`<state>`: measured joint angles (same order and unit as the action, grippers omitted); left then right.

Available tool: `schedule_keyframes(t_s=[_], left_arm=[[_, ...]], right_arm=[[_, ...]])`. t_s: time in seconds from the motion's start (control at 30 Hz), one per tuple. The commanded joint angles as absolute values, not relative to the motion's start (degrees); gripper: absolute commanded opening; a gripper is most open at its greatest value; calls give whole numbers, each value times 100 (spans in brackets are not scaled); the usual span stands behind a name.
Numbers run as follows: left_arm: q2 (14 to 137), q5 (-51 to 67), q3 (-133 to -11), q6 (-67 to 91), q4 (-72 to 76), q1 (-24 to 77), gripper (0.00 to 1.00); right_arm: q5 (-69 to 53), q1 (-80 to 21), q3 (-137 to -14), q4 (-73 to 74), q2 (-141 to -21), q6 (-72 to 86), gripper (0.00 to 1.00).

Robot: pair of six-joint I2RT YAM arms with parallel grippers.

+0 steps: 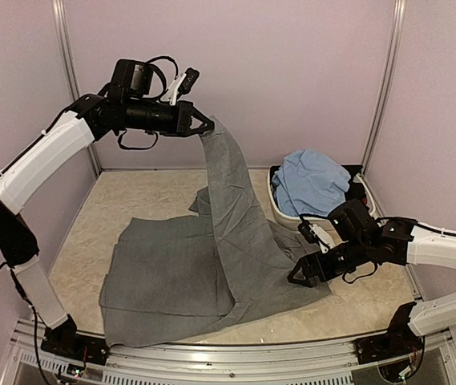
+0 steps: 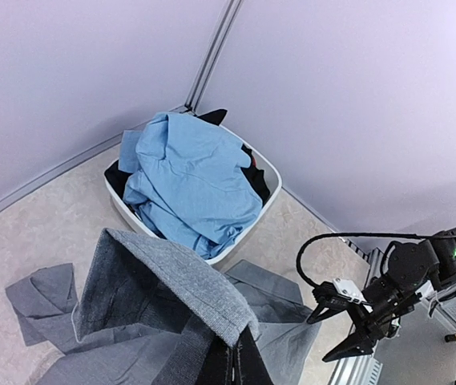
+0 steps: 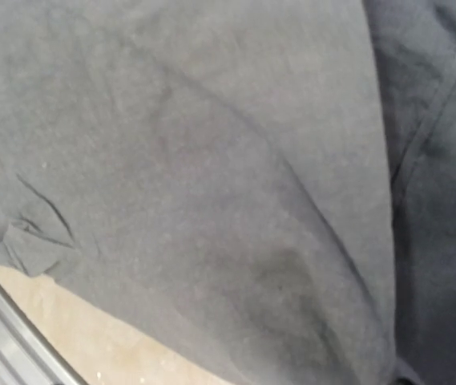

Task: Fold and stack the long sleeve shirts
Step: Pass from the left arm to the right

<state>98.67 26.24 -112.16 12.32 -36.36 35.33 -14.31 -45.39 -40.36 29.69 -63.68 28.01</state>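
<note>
Folding the grey shirt (image 1: 171, 273) looks like the step in hand: it's spread across the middle of the table (image 1: 91, 233), one flap held up high. White basin (image 1: 280, 210) at the far right corner holds the blue shirt (image 1: 312, 183). Left gripper (image 1: 203, 124) is clamped on that flap; right gripper (image 1: 300, 277) gapes empty at the shirt's right edge. Next, I'd guess: lay the flap across flat.

A robot lab cell: plain lilac walls (image 1: 292, 72), aluminium posts (image 1: 385, 80).
</note>
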Motion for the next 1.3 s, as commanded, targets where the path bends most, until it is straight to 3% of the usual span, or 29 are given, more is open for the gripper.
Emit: schedule_keyframes(t_s=[0.0,0.3,0.47,0.63,0.77,1.07,1.27], left_arm=[[10249,2395,-11595,971,-3981,3461,0],[10880,2813,-12588,952,-4261,3429,0],[10754,2875,-12199,1025,-3844,3480,0],[11117,2932,-12943,1119,-3855,3461,0],[11419,3284,-13250,1143,-3800,3501,0],[10850,3844,-11873,923,-3292,3851,0],[10752,4167,-11926,938,-3227,4014,0]], right_arm=[[-1216,-4586,-4009,2678,-6293,2764,83],[-447,-4568,-4090,2696,-6337,2593,83],[-1008,-4230,-3935,1902,-6592,2291,80],[-1234,-4202,-3939,1817,-6964,2009,76],[-1114,-4181,-3997,1342,-6987,1735,81],[-1354,-3694,-4603,-234,-7415,900,93],[-2686,-3164,-5141,-753,-8111,272,97]])
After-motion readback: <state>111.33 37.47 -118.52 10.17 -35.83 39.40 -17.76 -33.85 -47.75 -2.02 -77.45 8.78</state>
